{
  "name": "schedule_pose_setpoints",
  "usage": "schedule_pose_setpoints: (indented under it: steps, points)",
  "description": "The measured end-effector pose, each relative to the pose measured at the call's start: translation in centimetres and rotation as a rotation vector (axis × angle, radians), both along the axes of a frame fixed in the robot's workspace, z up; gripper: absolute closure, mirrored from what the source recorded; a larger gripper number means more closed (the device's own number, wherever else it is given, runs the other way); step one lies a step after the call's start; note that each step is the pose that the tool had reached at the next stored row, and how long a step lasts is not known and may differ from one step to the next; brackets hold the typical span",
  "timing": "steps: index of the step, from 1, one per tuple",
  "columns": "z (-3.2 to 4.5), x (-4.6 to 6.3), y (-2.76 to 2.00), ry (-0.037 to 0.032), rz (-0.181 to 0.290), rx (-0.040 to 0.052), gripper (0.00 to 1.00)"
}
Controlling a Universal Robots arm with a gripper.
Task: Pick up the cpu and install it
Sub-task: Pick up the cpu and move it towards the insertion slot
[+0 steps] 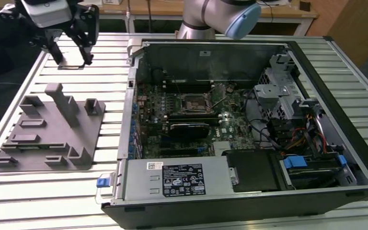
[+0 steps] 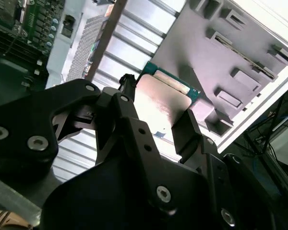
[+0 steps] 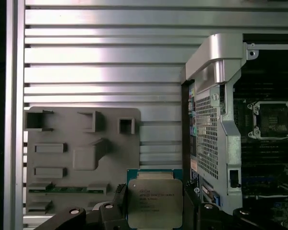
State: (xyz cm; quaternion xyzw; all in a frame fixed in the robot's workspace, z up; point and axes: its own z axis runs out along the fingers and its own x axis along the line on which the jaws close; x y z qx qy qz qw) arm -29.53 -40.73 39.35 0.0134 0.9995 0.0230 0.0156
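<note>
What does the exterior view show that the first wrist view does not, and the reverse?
The exterior view adds the silver-and-blue robot arm and the labelled silver power supply box inside the open black computer case. The first wrist view adds the shiny top face of the silver-topped square cpu, seen flat-on. Both share the black claw shut on that cpu, the grey plastic fixture block, the black square socket in that case, and the slatted aluminium table.
</note>
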Motion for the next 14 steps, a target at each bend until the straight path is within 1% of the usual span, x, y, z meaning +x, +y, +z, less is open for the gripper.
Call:
schedule_pose_setpoints:
  steps: [7, 14]
  points:
    - [-0.01, 2.5, 0.04, -0.0001, 0.0, 0.0001, 0.45]
    - [0.0, 5.3, 0.09, 0.0, 0.0, 0.0001, 0.45]
